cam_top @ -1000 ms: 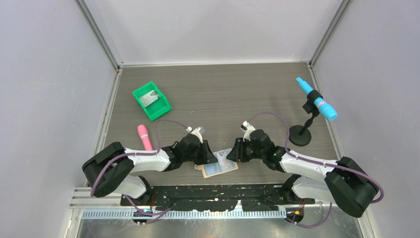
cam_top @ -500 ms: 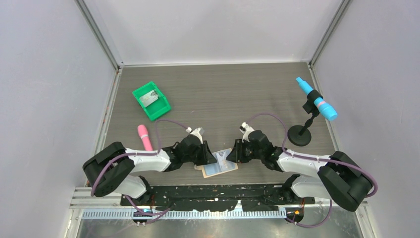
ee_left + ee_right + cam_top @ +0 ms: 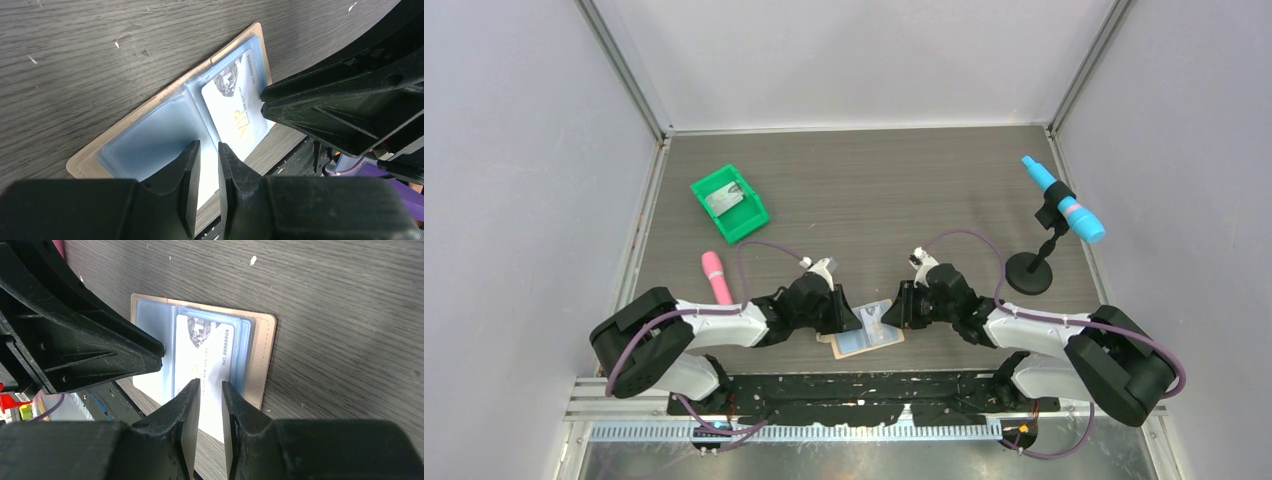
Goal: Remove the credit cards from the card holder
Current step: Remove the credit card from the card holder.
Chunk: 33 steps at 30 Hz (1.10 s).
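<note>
top external: holder (image 3: pixel 867 338) near table edge (image 3: pixel 936 366)

One desk (image 3: pixel 874 180) holds one tan card holder (image 3: pixel 262 357) with one white card (image 3: pixel 235 115) showing, one green bin (image 3: pixel 746 226) containing one silvery item (image 3: pixel 724 202), one pink cylinder (image 3: pixel 716 276), one blue tool (image 3: pixel 1064 212) on one black stand (image 3: pixel 1030 270), plus one left end effector (image 3: pixel 207 150) and one right end effector (image 3: pixel 211 387).

The grey wood-grain table (image 3: pixel 874 180) is overlooked whole from high above the open tan leather-like card holder (image 3: pixel 867 340). That holder is shared, very close, by both wrist views, seemingly faced downward from its opposite sides.
</note>
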Tool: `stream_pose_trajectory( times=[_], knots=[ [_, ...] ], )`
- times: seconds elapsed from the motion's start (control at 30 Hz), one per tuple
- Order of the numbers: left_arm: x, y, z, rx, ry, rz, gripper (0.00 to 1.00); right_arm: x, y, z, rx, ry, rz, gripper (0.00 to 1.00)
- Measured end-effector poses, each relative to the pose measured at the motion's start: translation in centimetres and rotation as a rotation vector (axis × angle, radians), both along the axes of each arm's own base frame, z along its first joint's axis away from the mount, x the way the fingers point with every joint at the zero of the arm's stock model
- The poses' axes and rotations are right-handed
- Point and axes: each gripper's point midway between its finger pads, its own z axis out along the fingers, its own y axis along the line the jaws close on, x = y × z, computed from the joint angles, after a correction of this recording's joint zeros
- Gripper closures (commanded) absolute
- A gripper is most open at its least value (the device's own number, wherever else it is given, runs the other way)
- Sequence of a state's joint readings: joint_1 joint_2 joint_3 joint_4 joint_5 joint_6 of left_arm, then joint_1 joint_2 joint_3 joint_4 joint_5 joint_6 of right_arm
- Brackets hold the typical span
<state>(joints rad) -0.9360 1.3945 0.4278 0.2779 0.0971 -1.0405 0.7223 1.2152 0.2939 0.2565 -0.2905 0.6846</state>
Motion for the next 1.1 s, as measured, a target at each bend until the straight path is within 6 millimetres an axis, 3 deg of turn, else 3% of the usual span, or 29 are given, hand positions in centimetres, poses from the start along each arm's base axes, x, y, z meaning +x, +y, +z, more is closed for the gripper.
stream_pose_trajectory(
  times=[1.1],
  knots=[
    [0.0, -1.3, -0.2, -0.012, -0.021, -0.008, 0.76, -0.6, -0.2, -0.2, 0.039, 0.023, -0.025, 0.73]
  ],
)
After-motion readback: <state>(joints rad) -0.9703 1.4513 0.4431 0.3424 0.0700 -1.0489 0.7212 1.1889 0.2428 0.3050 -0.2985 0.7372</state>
